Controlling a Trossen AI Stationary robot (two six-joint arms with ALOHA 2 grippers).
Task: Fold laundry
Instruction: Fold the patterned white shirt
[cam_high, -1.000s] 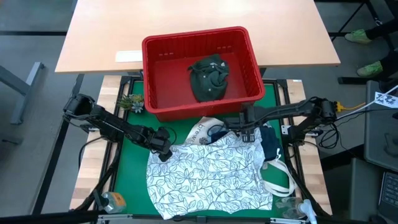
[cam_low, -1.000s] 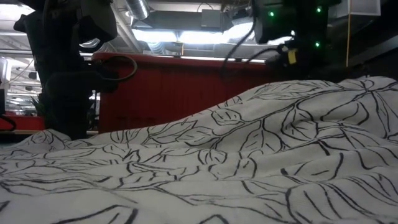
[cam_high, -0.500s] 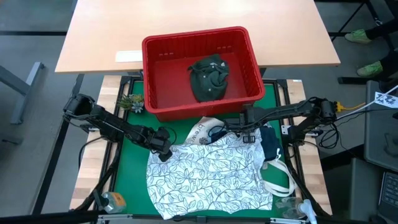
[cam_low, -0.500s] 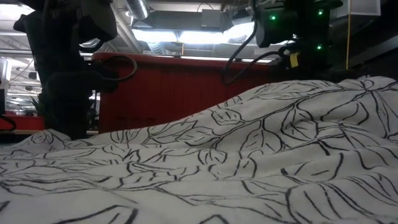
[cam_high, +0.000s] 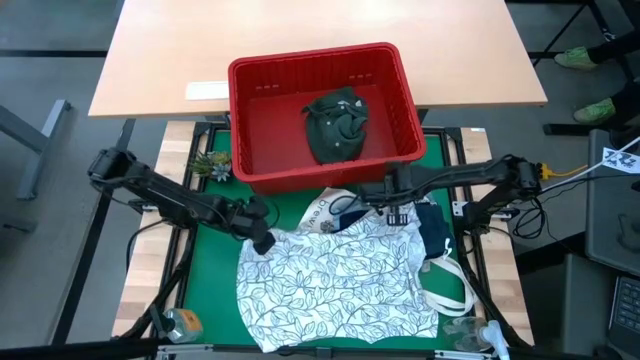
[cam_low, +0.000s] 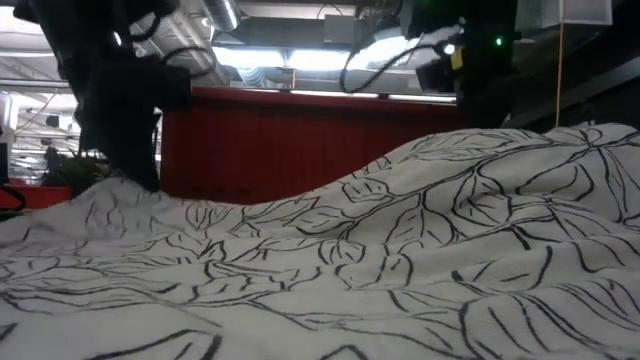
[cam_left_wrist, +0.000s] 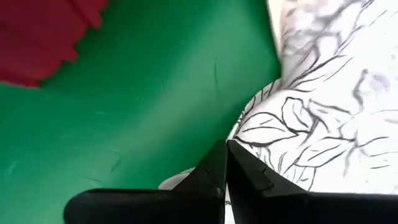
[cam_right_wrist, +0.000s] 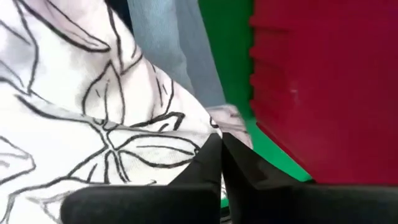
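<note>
I am gripping the leaf-print garment (cam_high: 335, 280), lying on the green surface (cam_high: 205, 270), with left hand (cam_high: 262, 240) and right hand (cam_high: 397, 216) clamped on its far corners; thin pinches risk slipping when lifting.

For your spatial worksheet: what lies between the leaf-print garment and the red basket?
In the high view, the white tote bag lies between the leaf-print garment and the red basket, partly under the garment.
</note>
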